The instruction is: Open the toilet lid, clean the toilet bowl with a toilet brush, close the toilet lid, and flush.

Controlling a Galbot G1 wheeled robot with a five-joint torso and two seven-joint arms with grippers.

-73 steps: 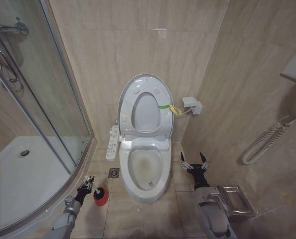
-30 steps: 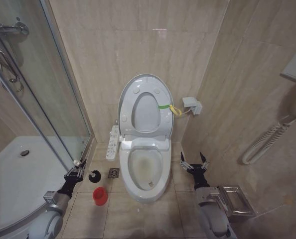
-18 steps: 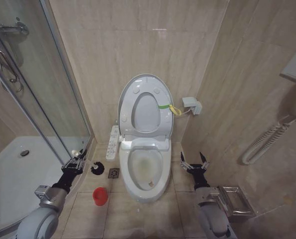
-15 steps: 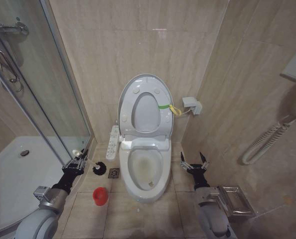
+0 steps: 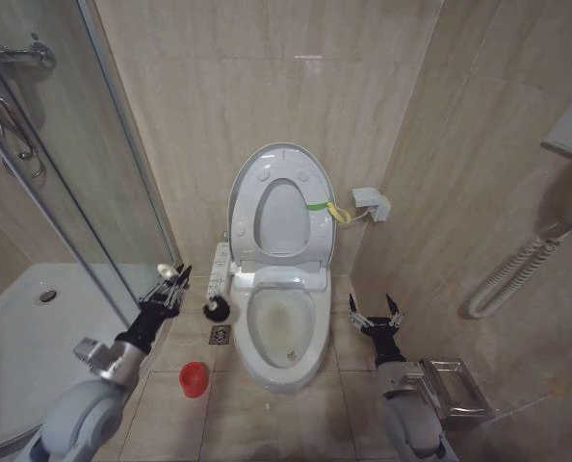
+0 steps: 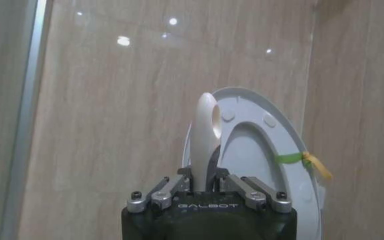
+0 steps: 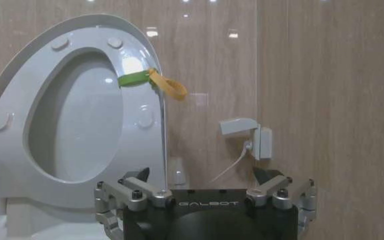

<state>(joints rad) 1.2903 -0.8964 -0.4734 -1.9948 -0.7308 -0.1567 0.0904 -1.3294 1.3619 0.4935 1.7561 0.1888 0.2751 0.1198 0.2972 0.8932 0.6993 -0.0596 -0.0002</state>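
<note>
The left gripper (image 5: pixel 173 286) reaches forward, fingers clamped, while the right gripper (image 5: pixel 376 314) hangs spread wide, low on the right.

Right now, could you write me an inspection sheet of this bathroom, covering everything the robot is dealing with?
Surface: beige tiled floor, dry-looking.
Job's things: toilet lid raised against the wall; toilet bowl open, brownish stain inside; toilet brush lifted, head beside the bowl's rim.
Clutter: red holder on the floor; floor drain.
Grippers: left gripper shut on the brush handle; right gripper open, idle beside the bowl.
Cables: cord from wall box.
Surroundings: glass shower enclosure; tiled walls.
</note>
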